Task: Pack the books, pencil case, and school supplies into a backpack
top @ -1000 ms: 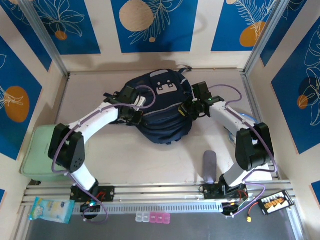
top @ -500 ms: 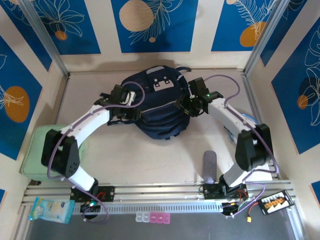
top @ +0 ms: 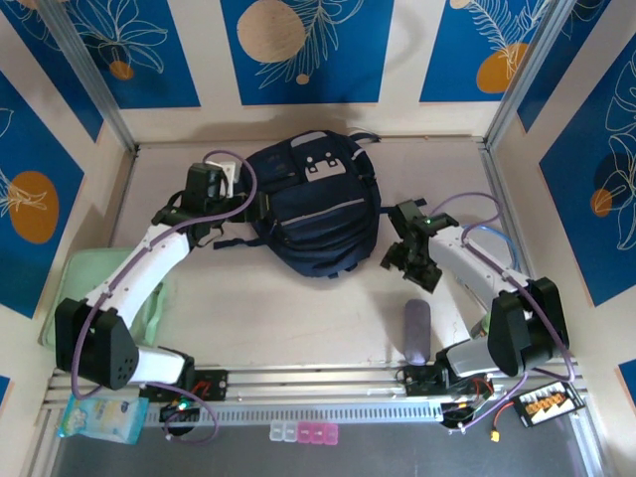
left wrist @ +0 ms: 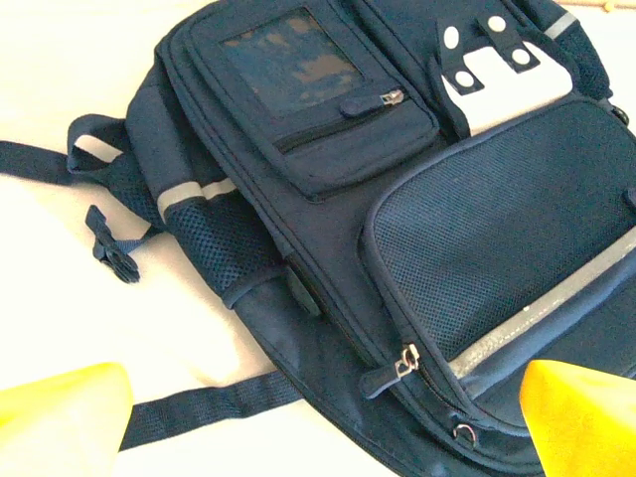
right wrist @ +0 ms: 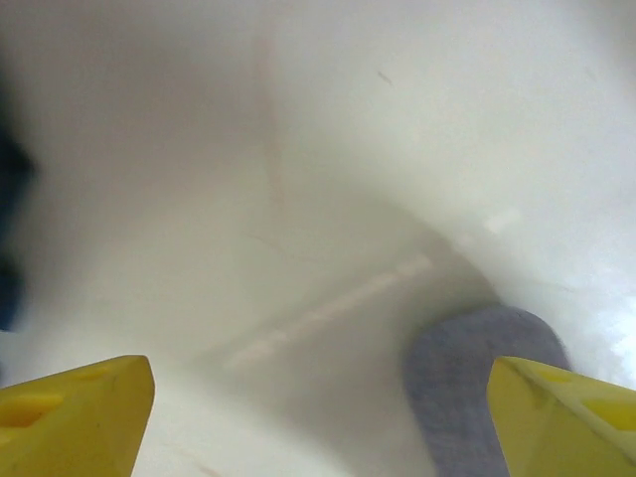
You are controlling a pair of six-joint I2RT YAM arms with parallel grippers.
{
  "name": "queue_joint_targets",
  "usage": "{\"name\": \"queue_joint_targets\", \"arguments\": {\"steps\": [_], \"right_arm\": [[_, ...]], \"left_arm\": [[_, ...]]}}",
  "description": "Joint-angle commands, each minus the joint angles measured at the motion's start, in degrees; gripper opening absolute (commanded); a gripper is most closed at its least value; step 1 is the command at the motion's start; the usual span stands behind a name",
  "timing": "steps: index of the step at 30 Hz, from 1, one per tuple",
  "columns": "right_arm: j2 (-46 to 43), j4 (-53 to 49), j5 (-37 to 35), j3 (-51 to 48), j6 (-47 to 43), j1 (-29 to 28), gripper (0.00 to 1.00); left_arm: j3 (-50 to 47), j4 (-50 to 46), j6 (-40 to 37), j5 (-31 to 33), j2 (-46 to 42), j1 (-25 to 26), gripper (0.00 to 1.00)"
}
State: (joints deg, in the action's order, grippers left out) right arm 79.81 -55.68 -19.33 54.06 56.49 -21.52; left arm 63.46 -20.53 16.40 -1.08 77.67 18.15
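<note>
Blue panels with pale leaf drawings wall in your pale counter point(top: 298, 308) on three sides; the backpack point(top: 316, 209) lies flat at the far middle of it, front side up, with its light grey patch toward the far wall and its pale stripe running across the front. Your left fingers point(left wrist: 60, 417) stand wide apart just left of the bag and hold nothing; in the left wrist view the backpack point(left wrist: 397, 199) spreads out beyond them, one dark strap point(left wrist: 209, 402) trails over the counter between the two yellow tips, and the zips you can see there look drawn shut. Your right fingers point(right wrist: 75, 412) are spread wide too, with nothing between them; from above they hang over bare counter to the right of the bag and clear of it. The pencil case point(top: 417, 333) lies on the near right of the counter, lengthwise from near to far, close to your right arm's base and well apart from the backpack; in the right wrist view its rounded grey end point(right wrist: 477, 397) shows just inside one yellow tip, not touching it as far as you can tell. At the near left edge a pale-green flat box point(top: 84, 288) sits partly under your left arm.
</note>
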Motion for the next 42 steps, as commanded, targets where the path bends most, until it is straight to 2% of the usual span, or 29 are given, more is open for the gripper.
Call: {"name": "queue_joint_targets", "arguments": {"steps": [1,11,18,21,26,28,34,42], "right_arm": [[-0.6,-5.5,-1.9,-3.0,7.2,-0.3,0.9],[0.1,-5.4,-0.2,-11.4,12.8,-1.8,0.95],[2.1,1.6,6.5,-12.4,5.9,-2.1,0.96],[3.3,2.7,6.9,-12.1,5.3,-2.4,0.89],[4.1,2.9,5.1,-11.8,4.5,-3.1,0.65],[4.0,3.1,4.7,-11.9,4.3,-3.3,0.59],[3.9,6.8,4.5,-9.8,1.5,-0.6,0.57],[8.7,12.9,2.3,-3.9,-6.4,5.7,0.57]], "left_arm": [[-0.5,2.2,-0.7,0.8,0.5,-1.2,1.0],[0.2,1.6,-1.1,-0.7,2.6,-1.7,1.0],[0.0,1.3,-1.6,-0.8,2.5,-1.8,1.0],[0.0,1.2,-1.7,-0.7,2.3,-1.8,1.0],[-0.3,1.0,-1.7,-1.0,2.3,-1.8,1.0],[-0.4,1.1,-1.5,-1.4,2.4,-1.8,1.0],[0.1,0.9,-1.4,-2.2,2.9,-1.7,1.0],[0.1,0.3,-1.1,-3.0,2.9,-1.7,1.0]]}}
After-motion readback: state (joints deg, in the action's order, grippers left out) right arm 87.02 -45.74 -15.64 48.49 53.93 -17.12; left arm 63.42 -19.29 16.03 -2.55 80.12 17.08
